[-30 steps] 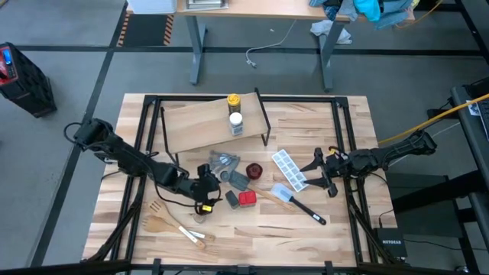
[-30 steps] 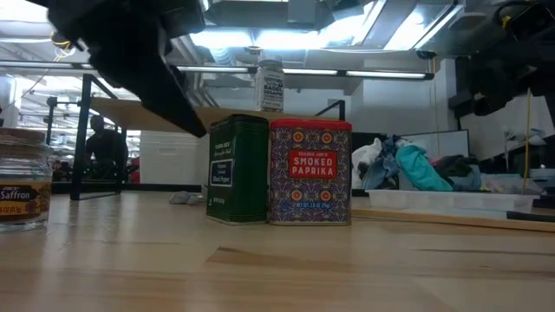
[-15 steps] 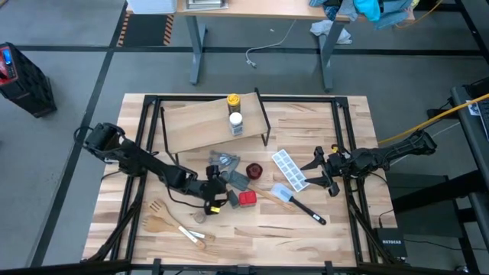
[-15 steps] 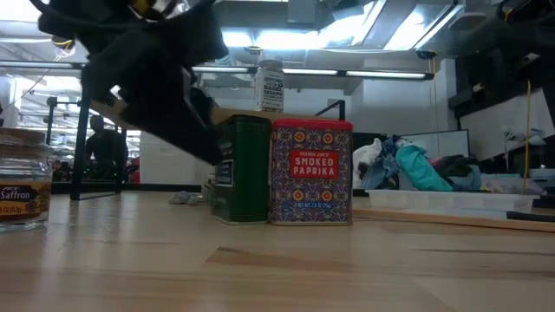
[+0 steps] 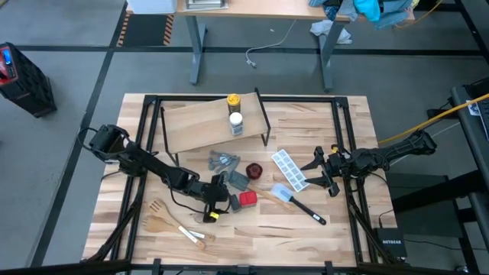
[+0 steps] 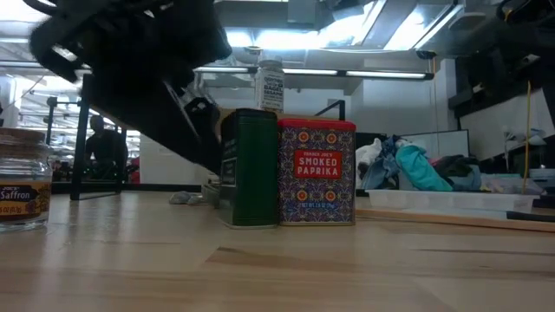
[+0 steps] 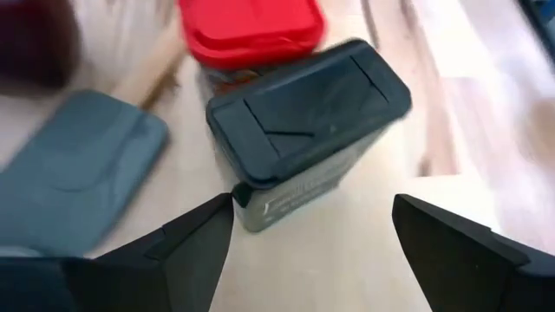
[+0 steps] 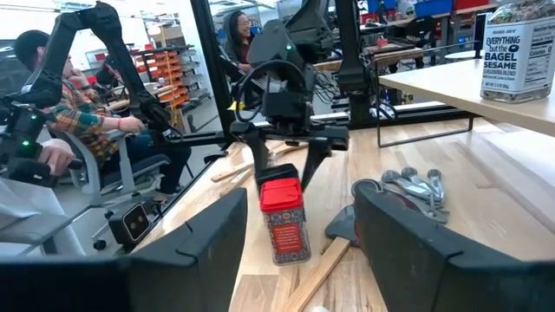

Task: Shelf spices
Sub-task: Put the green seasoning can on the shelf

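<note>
The dark grey square tin (image 7: pixel 308 121) and the red square tin (image 7: pixel 250 30) stand upright side by side on the table, in the low view as tin (image 6: pixel 250 169) and tin (image 6: pixel 316 172). My left gripper (image 7: pixel 312 204) is open at the dark tin, low over the table (image 5: pixel 220 200). The tiny saffron jar (image 6: pixel 22 191) stands at the near left. The yellow-capped jar (image 5: pixel 233 100) and the white-capped jar (image 5: pixel 236 122) stand on the shelf (image 5: pixel 199 126). My right gripper (image 5: pixel 321 172) waits open at the table's right. My left gripper meets the dark tin with one fingertip (image 7: pixel 221 212), set against the tin's side at a corner just below the lid (image 7: pixel 238 192). The other finger (image 7: pixel 434 234) stands clear of it. The fingers come in slanting from the table's left. The tin stands upright on the table, against the red tin.
Grey measuring spoons (image 5: pixel 224 160), a round dark-red dish (image 5: pixel 254 169) and a grey-blue scoop (image 5: pixel 238 181) lie just beyond the tins. An ice-cube tray (image 5: pixel 289 168) and a spatula (image 5: pixel 299 202) lie to the right, wooden utensils (image 5: pixel 172 221) near left.
My left gripper has moved toward the table's right and near edge, reaching the dark tin with one fingertip. The dark tin has turned a little about its upright axis and slid slightly to the right, nudging the red tin along with it.
</note>
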Controlling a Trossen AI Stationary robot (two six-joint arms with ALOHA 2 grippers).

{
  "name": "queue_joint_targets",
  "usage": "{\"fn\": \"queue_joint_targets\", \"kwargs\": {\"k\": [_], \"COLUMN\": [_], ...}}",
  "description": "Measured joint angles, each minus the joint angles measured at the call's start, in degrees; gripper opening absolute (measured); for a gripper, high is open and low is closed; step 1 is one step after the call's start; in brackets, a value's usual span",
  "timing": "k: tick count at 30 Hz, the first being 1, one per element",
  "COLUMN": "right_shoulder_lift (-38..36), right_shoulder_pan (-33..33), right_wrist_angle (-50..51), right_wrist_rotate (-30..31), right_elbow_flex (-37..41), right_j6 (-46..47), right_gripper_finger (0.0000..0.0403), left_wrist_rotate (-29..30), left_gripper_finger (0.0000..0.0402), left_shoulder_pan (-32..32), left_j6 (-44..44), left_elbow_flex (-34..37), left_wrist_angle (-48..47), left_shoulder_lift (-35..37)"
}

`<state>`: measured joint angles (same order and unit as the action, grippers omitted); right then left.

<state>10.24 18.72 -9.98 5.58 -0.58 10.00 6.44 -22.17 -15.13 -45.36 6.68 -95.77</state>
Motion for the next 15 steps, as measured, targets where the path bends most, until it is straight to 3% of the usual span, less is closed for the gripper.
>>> {"fn": "queue_joint_targets", "kwargs": {"k": [10,15], "right_shoulder_lift": [0.0,0.0], "right_shoulder_pan": [0.0,0.0], "right_wrist_angle": [0.7,1.2], "right_wrist_rotate": [0.0,0.0], "right_elbow_flex": [0.0,0.0], "right_j6": [0.0,0.0], "right_gripper_finger": [0.0221,0.0221], "left_wrist_rotate": [0.1,7.6], "left_gripper_finger": [0.0308,0.0308], "left_shoulder_pan": [-6.4,-8.5], "left_j6": [-8.6,-6.3], "left_elbow_flex": [0.0,0.0], "left_wrist_angle": [0.9,0.6], "left_shoulder_lift": [0.0,0.0]}}
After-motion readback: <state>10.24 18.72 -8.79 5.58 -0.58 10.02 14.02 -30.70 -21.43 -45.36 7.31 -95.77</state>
